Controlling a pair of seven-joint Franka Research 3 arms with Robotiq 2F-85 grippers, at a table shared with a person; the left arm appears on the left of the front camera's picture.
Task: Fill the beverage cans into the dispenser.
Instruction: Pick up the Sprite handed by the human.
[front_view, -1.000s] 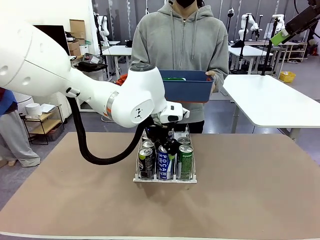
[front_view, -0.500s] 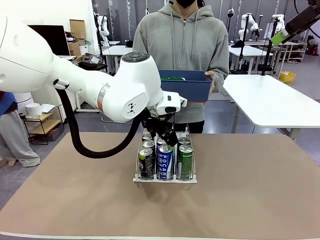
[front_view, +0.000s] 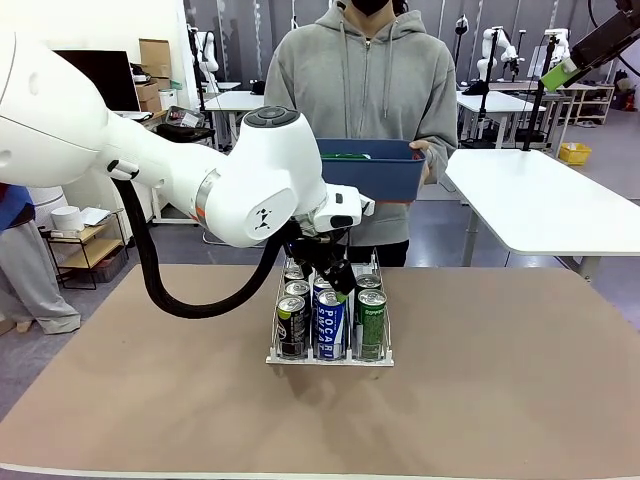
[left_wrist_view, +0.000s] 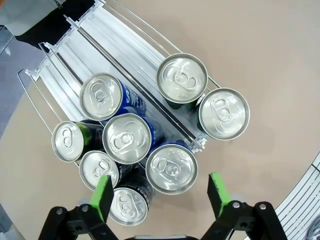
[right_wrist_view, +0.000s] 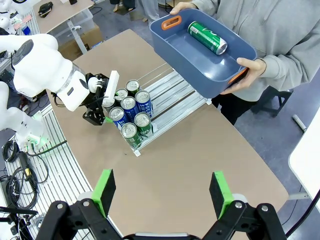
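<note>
L gripper (left_wrist_view: 160, 182) wide, empty, low over front cans (left_wrist_view: 126, 138) in dispenser (left_wrist_view: 102, 37), mid-frame. R gripper (right_wrist_view: 161, 175) wide, parked high. Risk: L clips a can top moving off, tips row; green can (right_wrist_view: 207, 37) in blue bin (right_wrist_view: 200, 67), upper right, not yet loaded

Brown table (front_view: 500, 380) had a clear-and-white wire rack (front_view: 330, 360) standing directly on it, approx. mid-width, twd. the far side.
</note>
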